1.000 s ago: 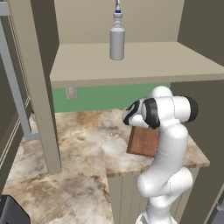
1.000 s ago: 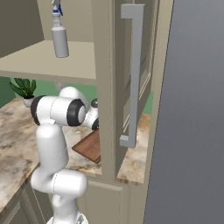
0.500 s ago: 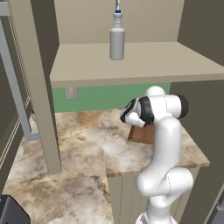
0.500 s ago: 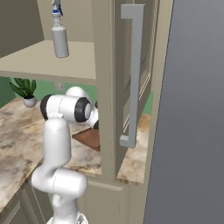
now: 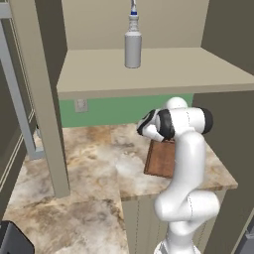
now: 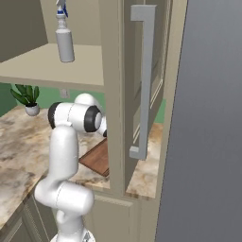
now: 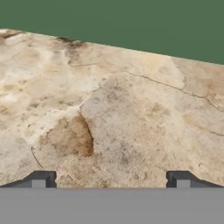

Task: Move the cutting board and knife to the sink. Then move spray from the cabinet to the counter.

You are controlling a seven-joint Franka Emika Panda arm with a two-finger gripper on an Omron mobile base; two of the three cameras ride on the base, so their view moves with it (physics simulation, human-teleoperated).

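The spray stands upright on the shelf of the open cabinet, and it also appears as the spray at the upper left of the right base view. Below it the cutting board lies flat on the marble counter, partly behind my arm. From the right, the cutting board shows near the counter's front edge. My gripper is open, its fingertips wide apart over bare counter, holding nothing. The knife and the sink are out of view.
An open cabinet door with a long grey handle hangs close on the right. Another door with a handle stands at the left, beside the cabinet's side panel. A potted plant sits at the back. The wall behind is green.
My arm has changed pose and the hand has swung a little up and left, off the cutting board. The jaws stayed open. The board has moved nearer the counter's front, and the spray has not moved.
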